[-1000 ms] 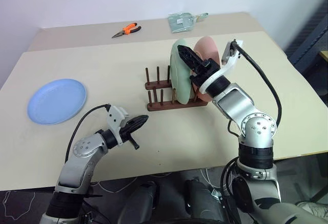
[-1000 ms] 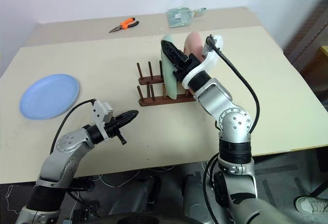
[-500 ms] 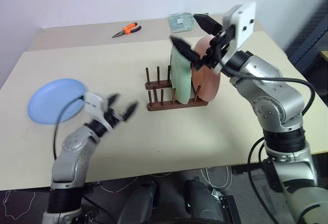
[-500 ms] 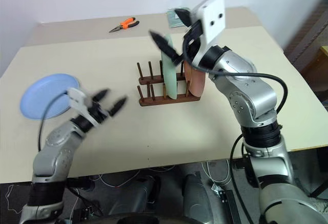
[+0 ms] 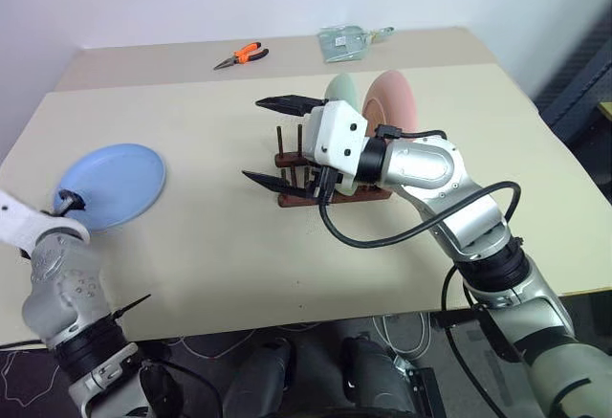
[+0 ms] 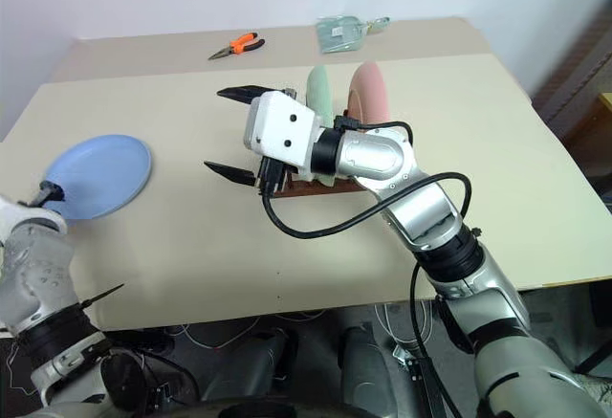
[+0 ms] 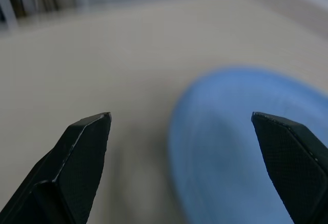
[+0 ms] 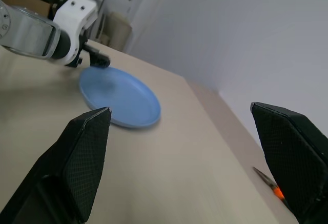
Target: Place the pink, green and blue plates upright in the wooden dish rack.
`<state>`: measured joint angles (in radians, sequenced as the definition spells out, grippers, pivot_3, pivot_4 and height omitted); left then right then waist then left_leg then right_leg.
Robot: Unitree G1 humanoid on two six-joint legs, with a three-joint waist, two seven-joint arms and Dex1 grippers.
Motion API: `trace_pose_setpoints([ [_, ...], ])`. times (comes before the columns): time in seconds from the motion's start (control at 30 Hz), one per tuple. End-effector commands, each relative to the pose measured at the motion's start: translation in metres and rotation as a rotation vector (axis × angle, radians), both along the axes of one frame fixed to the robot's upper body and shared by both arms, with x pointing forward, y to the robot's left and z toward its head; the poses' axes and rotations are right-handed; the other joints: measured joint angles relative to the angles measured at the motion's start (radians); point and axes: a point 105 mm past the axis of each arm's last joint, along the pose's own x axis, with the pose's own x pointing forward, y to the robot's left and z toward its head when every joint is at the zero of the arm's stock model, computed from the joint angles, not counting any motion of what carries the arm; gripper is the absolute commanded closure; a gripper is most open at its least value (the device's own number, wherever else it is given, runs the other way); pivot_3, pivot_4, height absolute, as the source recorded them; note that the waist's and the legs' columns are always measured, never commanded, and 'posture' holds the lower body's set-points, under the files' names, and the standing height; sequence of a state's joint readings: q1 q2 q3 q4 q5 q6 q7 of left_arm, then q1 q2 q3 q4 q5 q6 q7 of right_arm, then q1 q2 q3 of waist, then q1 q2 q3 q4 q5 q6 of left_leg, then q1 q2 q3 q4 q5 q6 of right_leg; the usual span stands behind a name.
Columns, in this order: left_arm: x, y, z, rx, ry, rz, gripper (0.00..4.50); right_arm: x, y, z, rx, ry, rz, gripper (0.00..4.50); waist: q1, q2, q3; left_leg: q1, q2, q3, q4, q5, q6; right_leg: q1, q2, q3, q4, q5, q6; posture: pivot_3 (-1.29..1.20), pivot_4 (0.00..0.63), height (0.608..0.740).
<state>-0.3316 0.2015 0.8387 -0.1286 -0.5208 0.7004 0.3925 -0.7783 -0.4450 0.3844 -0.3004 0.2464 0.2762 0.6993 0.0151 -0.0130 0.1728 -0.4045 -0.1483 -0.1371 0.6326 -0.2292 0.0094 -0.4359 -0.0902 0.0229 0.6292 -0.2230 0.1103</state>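
Beige counter (image 5: pixel 220 246) filled most of the frame, with a white wall behind it. At the left edge lay the blue plate (image 5: pixel 115 185), flat. The left gripper (image 7: pixel 182 131) hung just above its near rim, fingers (image 7: pixel 84 147) spread wide and holding nothing. In the middle stood the wooden dish rack (image 5: pixel 290 164). The green plate (image 5: pixel 339 93) and the pink plate (image 5: pixel 394 102) stood upright in it, side by side. The right gripper (image 5: pixel 277 141) hung in front of the rack, fingers wide apart and empty. Orange pliers (image 5: pixel 241 55) and a clear bag (image 5: pixel 346 41) lay at the top.
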Motion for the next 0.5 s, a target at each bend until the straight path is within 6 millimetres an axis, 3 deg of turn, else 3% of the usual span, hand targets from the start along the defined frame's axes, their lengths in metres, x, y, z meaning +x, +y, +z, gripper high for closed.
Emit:
trace_pose_setpoints([
  [0.03, 0.003, -0.012, 0.0, -0.161, -0.091, -0.044, 0.0, -0.005, 0.0, 0.007, 0.026, -0.034, 0.015, 0.06, -0.002, -0.002, 0.0, 0.0, 0.0, 0.0, 0.0, 0.0, 0.0, 0.0, 0.0, 0.0, 0.0, 0.0, 0.0, 0.0, 0.15, 0.74],
  [0.13, 0.0, -0.011, -0.009, -0.245, -0.108, -0.008, 1.25, -0.005, -0.001, 0.005, 0.029, -0.029, 0.005, 0.0, -0.003, -0.002, 0.0, 0.001, 0.0, 0.0, 0.0, 0.0, -0.001, 0.0, 0.0, 0.0, 0.001, 0.0, 0.0, 0.0, 0.15, 0.74],
  [0.2, 0.0, -0.011, -0.01, -0.28, -0.13, 0.004, 2.38, -0.004, -0.002, 0.004, 0.031, -0.031, -0.007, 0.0, -0.004, -0.002, 0.0, 0.001, 0.0, 0.0, 0.0, 0.0, -0.002, 0.0, 0.001, 0.0, 0.001, 0.0, 0.0, 0.0, 0.15, 0.74],
  [0.33, 0.012, -0.018, 0.001, -0.265, -0.166, -0.08, 4.38, 0.002, -0.006, 0.001, 0.025, 0.007, -0.038, 0.0, -0.003, -0.003, -0.001, 0.001, 0.001, 0.0, 0.0, 0.0, -0.003, 0.0, 0.001, 0.001, 0.001, 0.0, 0.0, 0.0, 0.15, 0.74],
  [0.43, 0.027, -0.03, 0.032, -0.127, -0.221, -0.2, 4.48, 0.005, -0.007, 0.002, 0.01, -0.012, -0.053, 0.0, -0.001, -0.003, -0.001, 0.001, 0.001, 0.0, 0.0, 0.001, -0.003, 0.0, 0.001, 0.0, 0.001, 0.0, 0.0, 0.0, 0.15, 0.74],
  [0.5, 0.044, -0.058, 0.078, 0.038, -0.315, -0.358, 4.48, 0.005, -0.004, 0.004, -0.022, -0.092, -0.06, 0.0, -0.001, -0.004, -0.001, 0.001, 0.001, 0.0, 0.0, 0.001, -0.003, 0.001, 0.001, 0.0, 0.001, 0.0, 0.0, 0.0, 0.15, 0.74],
])
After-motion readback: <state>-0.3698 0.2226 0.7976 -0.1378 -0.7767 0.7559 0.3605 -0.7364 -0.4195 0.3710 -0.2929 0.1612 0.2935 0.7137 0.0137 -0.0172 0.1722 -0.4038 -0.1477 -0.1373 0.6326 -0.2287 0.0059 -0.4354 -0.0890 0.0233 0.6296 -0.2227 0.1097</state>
